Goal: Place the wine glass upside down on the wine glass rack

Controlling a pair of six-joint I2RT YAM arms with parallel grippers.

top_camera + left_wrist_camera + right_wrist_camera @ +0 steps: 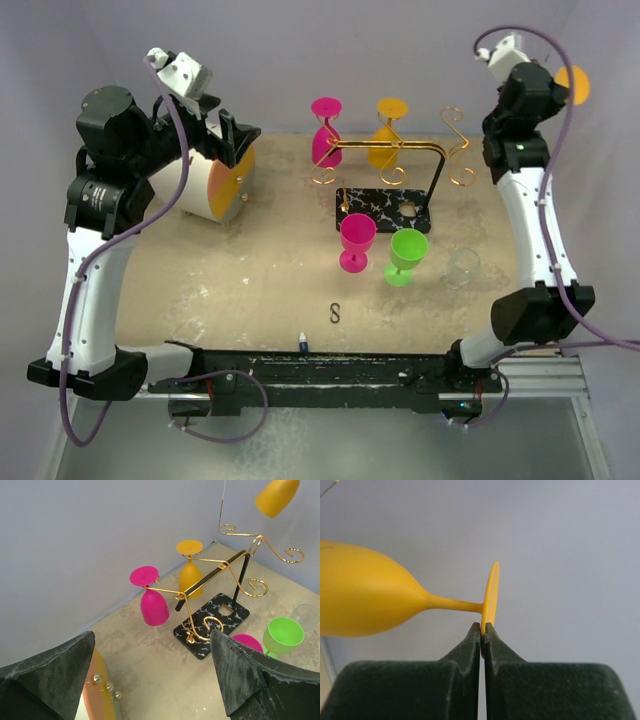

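Transport step: right gripper [482, 630] pinched shut on yellow wine glass [365, 597] foot rim. Left gripper [151, 640] wide open, empty. Next: foot-up, slide stem into free wine glass rack [400, 148] slot.

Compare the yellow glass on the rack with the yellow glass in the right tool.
The hung yellow glass is upside down, base up; the held yellow glass is tilted in the air. The rack carries the first; the right tool pinches the second by its base rim. Both share colour and shape.
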